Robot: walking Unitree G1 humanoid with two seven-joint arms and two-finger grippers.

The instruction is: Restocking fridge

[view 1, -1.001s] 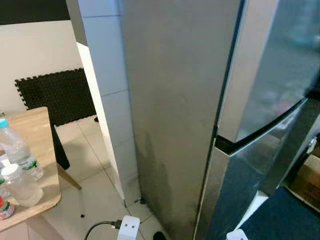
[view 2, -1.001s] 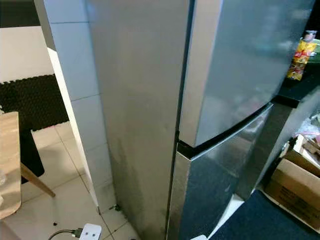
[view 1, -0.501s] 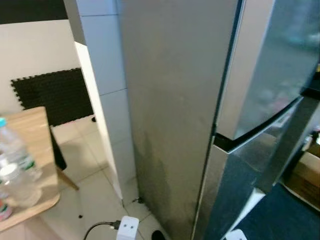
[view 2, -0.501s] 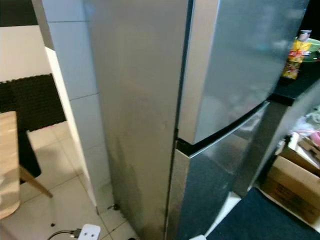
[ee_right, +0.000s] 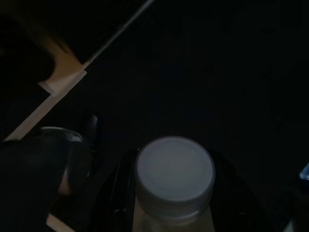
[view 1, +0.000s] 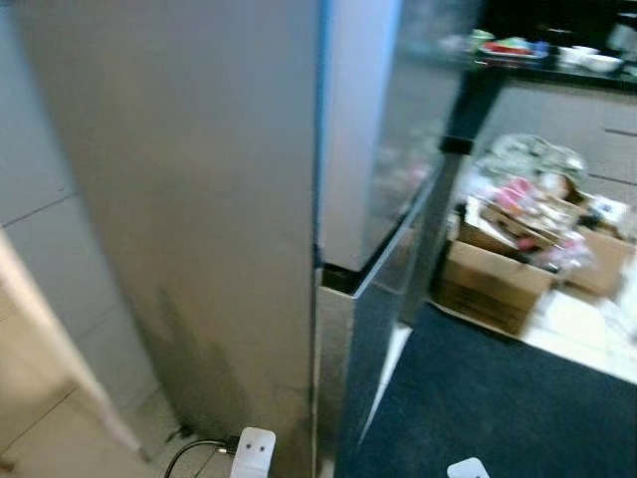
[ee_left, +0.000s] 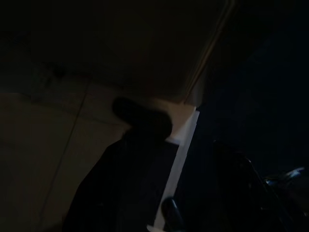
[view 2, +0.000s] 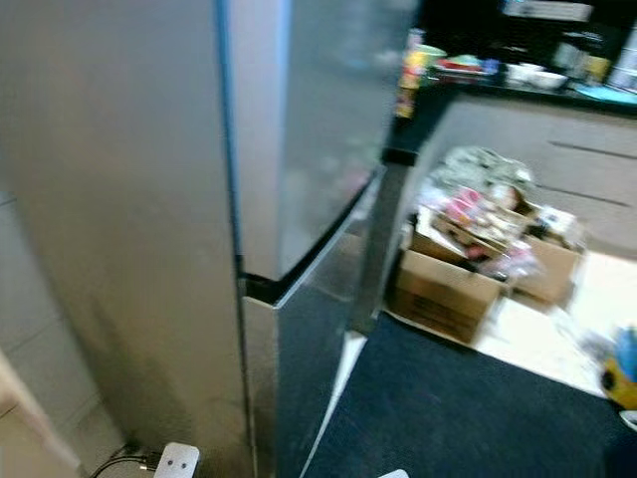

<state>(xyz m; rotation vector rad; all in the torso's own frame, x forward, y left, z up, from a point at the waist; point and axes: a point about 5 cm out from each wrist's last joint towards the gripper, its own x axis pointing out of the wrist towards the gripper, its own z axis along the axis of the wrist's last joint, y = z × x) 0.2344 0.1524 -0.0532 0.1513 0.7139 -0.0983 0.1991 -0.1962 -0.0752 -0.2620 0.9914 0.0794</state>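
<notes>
Item: fridge (view 1: 229,229), steel, both doors closed, occupying the left of the frame. Change: the camera has swung right; the wooden surface with bottles has left the frame, while more of the boxes (view 2: 448,284), dark mat (view 1: 498,398) and counter (view 2: 518,85) has come into view, blurred. Item: bottle (ee_right: 174,179), white cap, seemingly clamped between the right gripper (ee_right: 169,212) fingers. Left fingers: aperture indeterminate in the dark. Status: carrying stock toward the fridge front; doors not yet opened.

No legible text anywhere.
</notes>
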